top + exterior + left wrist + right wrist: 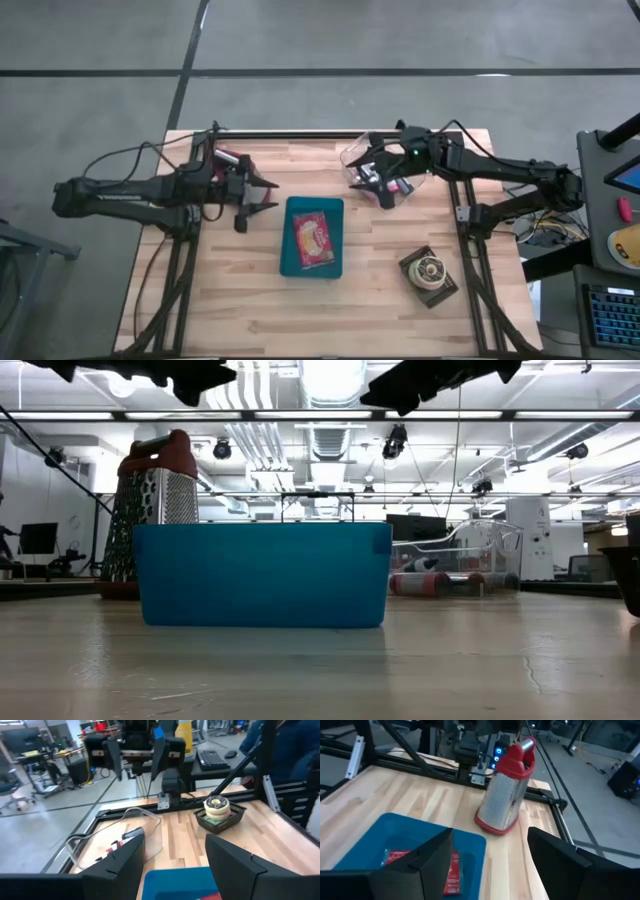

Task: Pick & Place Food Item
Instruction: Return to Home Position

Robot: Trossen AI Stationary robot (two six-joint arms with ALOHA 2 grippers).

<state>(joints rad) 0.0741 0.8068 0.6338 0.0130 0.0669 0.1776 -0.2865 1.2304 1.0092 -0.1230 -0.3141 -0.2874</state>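
Blue bin (260, 575) lies between the spread, empty left gripper (272, 197) and the spread, empty right gripper (375, 187), which hangs over the transparent bin (352, 158).

A pale, planked wooden table (250, 310) carries four things, all well apart. A blue rectangular plastic bin (287, 240) sits at its middle. A clear plastic bin (354, 156) stands toward the back right, a small black mesh basket (239, 813) lies nearer the front right, and a red-topped steel box grater (506, 795) stands back left (upright).
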